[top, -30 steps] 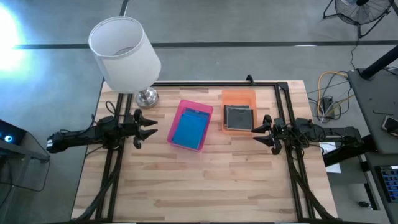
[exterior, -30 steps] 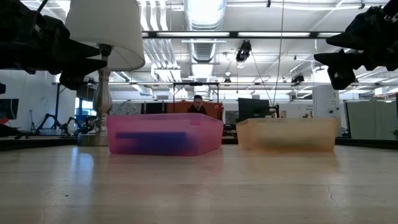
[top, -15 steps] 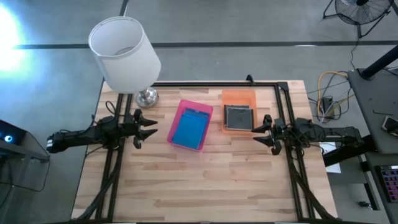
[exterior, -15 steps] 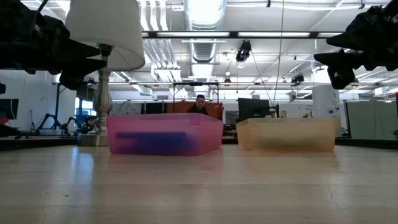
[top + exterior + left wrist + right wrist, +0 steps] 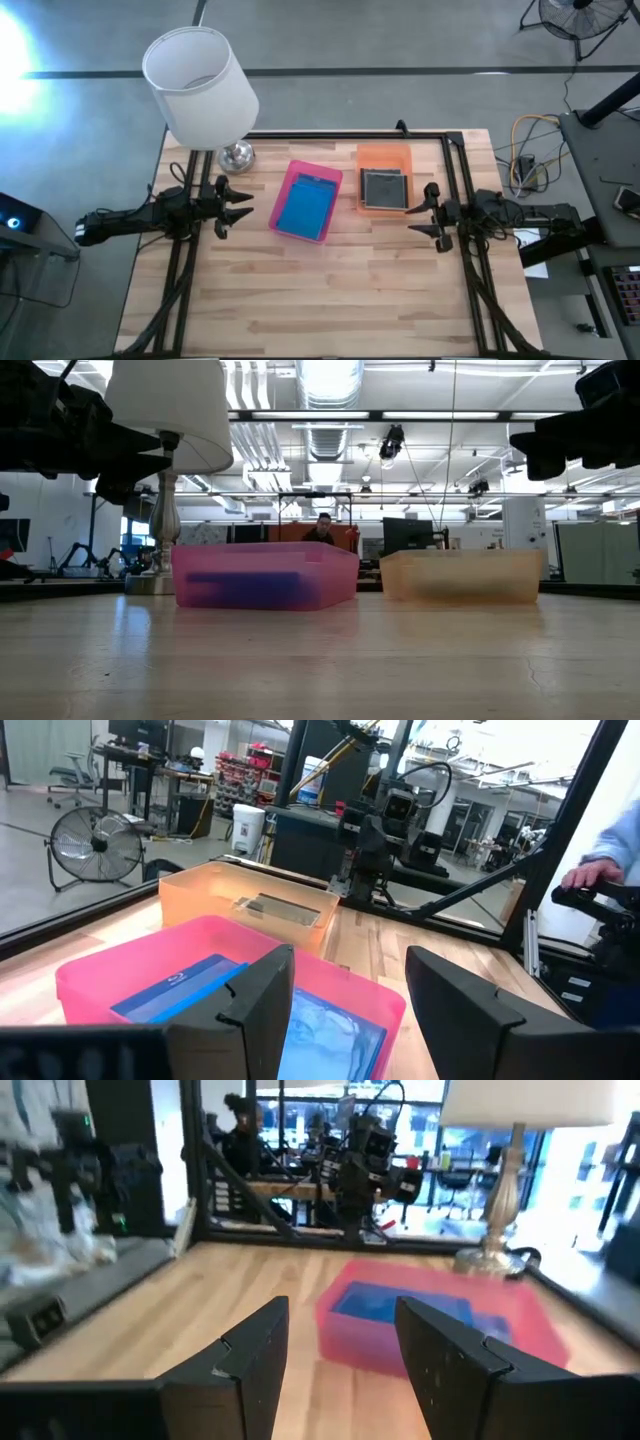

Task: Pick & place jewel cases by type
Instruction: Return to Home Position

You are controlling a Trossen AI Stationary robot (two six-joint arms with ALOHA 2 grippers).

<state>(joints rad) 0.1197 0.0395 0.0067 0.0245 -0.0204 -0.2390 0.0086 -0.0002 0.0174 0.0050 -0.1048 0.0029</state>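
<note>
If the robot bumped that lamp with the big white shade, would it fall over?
Probably, if bumped high up. The lamp stands tall on a thin stem, and its wide shade sits far above a much smaller base, so it looks top-heavy. A nudge low at the base would more likely slide it across the smooth wooden table.

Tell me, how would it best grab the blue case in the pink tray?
Probably from straight above, pinching two opposite edges: the blue case lies flat inside the pink tray, whose walls block a sideways approach.
</note>
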